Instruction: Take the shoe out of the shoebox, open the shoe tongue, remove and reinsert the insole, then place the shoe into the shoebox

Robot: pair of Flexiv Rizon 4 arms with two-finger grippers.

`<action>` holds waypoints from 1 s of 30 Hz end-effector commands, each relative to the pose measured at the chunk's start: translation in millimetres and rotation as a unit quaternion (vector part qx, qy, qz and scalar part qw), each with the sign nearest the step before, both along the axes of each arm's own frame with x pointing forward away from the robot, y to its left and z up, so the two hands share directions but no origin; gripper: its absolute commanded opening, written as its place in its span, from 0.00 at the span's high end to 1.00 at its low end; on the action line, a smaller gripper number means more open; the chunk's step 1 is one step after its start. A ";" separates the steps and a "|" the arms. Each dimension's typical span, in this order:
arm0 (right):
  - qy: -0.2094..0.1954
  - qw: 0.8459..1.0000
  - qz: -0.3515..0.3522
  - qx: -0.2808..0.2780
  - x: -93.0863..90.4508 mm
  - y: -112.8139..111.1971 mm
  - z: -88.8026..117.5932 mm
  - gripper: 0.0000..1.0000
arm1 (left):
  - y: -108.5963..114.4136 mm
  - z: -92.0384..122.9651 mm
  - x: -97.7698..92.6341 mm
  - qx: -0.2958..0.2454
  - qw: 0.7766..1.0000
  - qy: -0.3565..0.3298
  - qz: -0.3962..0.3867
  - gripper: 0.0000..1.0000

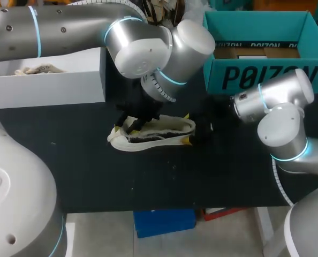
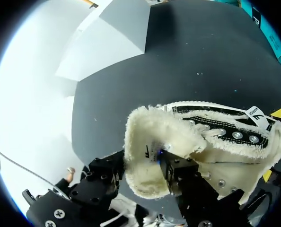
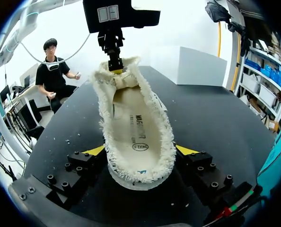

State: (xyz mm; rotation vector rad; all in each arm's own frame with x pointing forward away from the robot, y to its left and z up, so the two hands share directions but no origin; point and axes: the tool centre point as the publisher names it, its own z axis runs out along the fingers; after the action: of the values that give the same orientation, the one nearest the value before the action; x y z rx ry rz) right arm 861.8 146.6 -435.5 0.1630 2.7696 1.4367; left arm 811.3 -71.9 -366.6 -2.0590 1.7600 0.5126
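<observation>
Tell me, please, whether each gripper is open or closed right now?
Left gripper: closed on the tongue of the shoe.
Right gripper: closed on the shoe.

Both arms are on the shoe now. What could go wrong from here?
1. Left jaws pinch only the fleecy tongue near its edge; a pull could slip off or drag the whole shoe along.
2. Right jaws clamp the soft heel from both sides; that squeeze may pinch the insole and make it harder to lift out.
3. Right arm sits close to the teal shoebox; a swing could nudge it.
</observation>
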 end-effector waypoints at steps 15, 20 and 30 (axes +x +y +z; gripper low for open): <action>0.000 1.000 -0.002 -0.001 1.8 -2.1 -2.5 1.00 | 10.0 -6.1 -7.2 -0.005 1.000 0.004 0.015 0.00; 0.000 1.000 -0.002 -0.001 1.8 -2.1 -2.5 1.00 | 11.1 6.0 -4.8 -0.006 1.000 -0.006 0.012 0.00; 0.000 1.000 -0.002 -0.001 1.8 -2.1 -2.5 1.00 | -1.9 66.3 -4.6 -0.035 0.996 -0.047 -0.068 0.00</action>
State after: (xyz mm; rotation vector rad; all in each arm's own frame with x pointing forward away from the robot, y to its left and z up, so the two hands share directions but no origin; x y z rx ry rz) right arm 861.9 145.0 -436.4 0.1646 2.7688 1.4366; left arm 814.5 -78.2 -323.0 -1.9935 1.8201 0.3954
